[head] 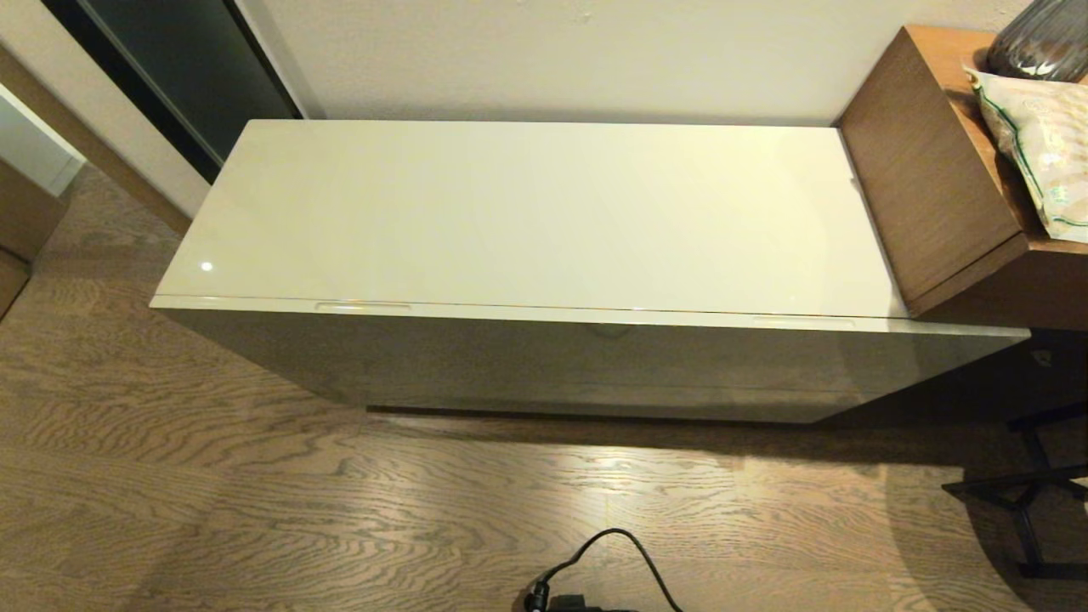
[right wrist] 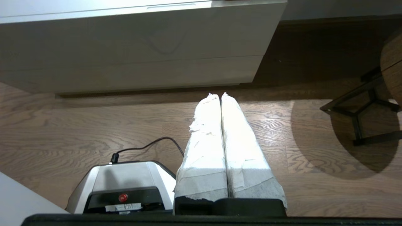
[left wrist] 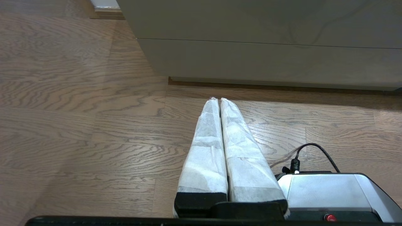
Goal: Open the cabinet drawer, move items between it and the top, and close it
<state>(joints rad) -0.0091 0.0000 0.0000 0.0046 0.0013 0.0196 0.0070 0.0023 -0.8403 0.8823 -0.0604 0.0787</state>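
Note:
The cabinet drawer (head: 595, 357) is pushed in, its beige front flush under the top (head: 527, 212), with two slim handle slots along its upper edge. The glossy cream top is bare. No slippers show in any view. Neither arm appears in the head view. My left gripper (left wrist: 219, 99) hangs low over the wooden floor in front of the drawer front (left wrist: 267, 18), shut and empty, its white-wrapped fingers pressed together. My right gripper (right wrist: 219, 94) hangs the same way near the cabinet's right end (right wrist: 141, 40), shut with nothing in it.
A taller brown wooden desk (head: 935, 170) adjoins the cabinet's right end, carrying a printed packet (head: 1037, 144) and a dark vase. A black-legged stool (right wrist: 364, 106) stands on the floor at the right. My base (right wrist: 122, 185) with its black cable (head: 612, 552) sits below.

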